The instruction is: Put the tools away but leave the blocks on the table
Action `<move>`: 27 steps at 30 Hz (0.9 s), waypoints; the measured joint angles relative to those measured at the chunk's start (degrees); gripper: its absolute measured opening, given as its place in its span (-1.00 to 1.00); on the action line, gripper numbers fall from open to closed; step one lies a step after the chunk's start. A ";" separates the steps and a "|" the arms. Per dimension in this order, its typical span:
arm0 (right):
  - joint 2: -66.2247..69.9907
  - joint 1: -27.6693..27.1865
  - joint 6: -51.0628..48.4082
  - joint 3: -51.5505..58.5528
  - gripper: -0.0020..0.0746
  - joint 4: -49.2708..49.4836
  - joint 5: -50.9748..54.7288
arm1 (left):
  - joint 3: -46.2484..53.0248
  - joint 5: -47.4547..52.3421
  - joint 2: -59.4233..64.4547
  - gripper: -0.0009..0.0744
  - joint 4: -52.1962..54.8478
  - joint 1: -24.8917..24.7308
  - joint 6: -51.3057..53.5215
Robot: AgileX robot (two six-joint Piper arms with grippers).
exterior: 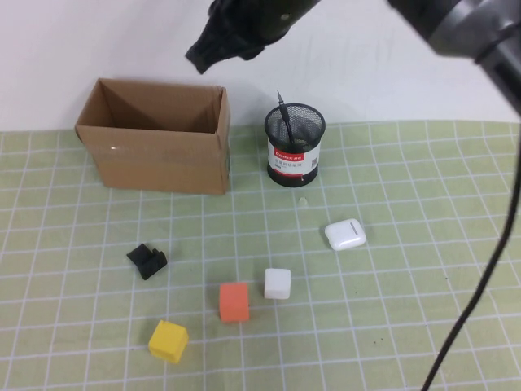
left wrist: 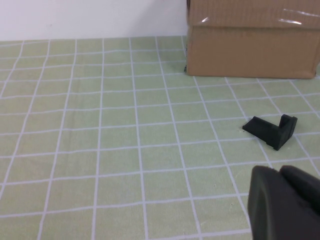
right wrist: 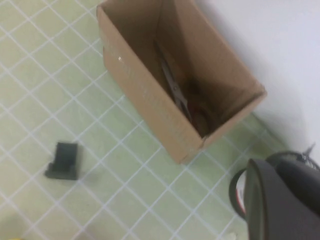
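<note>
Now blocks out on the mat, tools stowed.
Nearest: yellow cube [exterior: 168, 340], orange cube [exterior: 234, 302], white cube [exterior: 278, 283]; left gripper [left wrist: 285, 202] low nearby, shut, empty. Farther: scissors [right wrist: 176, 91] inside cardboard box [exterior: 155, 148], black rod [exterior: 286, 116] in mesh cup [exterior: 294, 144]; right gripper [exterior: 220, 45] above box, closed, empty.

A plain white wall [exterior: 98, 41] rises behind, evenly and softly lit.

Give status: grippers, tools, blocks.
Right gripper shut, empty, above box. Left gripper shut, low. Scissors boxed, pen in cup. Blocks remain.
</note>
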 joint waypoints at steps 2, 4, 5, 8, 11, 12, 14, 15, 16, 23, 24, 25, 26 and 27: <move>-1.67 -0.01 4.79 0.00 -0.96 -1.63 0.15 | 0.00 0.00 0.00 -0.98 0.00 0.00 0.00; -3.31 -0.01 7.83 0.00 -0.97 -2.19 0.15 | 0.00 0.00 0.00 -0.98 0.00 0.00 0.00; -4.18 -0.01 8.17 0.00 -0.97 -2.18 0.15 | 0.00 0.00 0.00 -0.98 0.00 0.00 0.00; -6.44 -0.01 11.54 0.12 -0.97 -4.74 0.15 | 0.00 0.00 0.00 -0.99 0.00 0.00 0.00; -9.26 -0.11 18.64 1.81 -0.97 -9.32 0.15 | 0.00 0.00 0.00 -0.98 0.00 0.00 0.00; -10.27 -0.11 16.85 2.69 -0.97 -9.46 0.15 | 0.00 0.00 0.00 -0.98 0.00 0.00 0.00; -13.16 -0.11 12.17 5.47 -0.97 -9.46 0.15 | 0.00 0.00 0.00 -0.98 0.00 0.00 0.00; -14.47 -0.11 11.98 6.88 -0.97 -9.46 0.15 | 0.00 0.00 0.00 -0.98 0.00 0.00 0.00; -16.35 -0.11 12.10 8.88 -0.97 -10.02 0.15 | 0.00 0.00 0.00 -0.98 0.00 0.00 0.00; -30.49 -3.05 12.39 28.21 -0.97 -10.72 -0.15 | 0.00 0.00 0.00 -0.98 0.00 0.26 0.00; -32.56 -3.59 12.39 31.27 -0.97 -10.72 -1.02 | 0.00 0.00 0.00 -0.98 0.00 0.54 0.00; -35.45 -4.33 11.86 35.50 -0.97 -10.72 -2.45 | 0.00 0.00 0.00 -0.98 0.00 0.64 0.00; -38.49 -5.02 10.75 40.14 -0.97 -10.57 -4.55 | 0.00 0.00 0.00 -0.98 0.00 0.67 0.00; -41.68 -5.72 9.29 45.11 -0.97 -10.28 -6.65 | 0.00 0.00 0.00 -0.98 0.00 0.78 0.00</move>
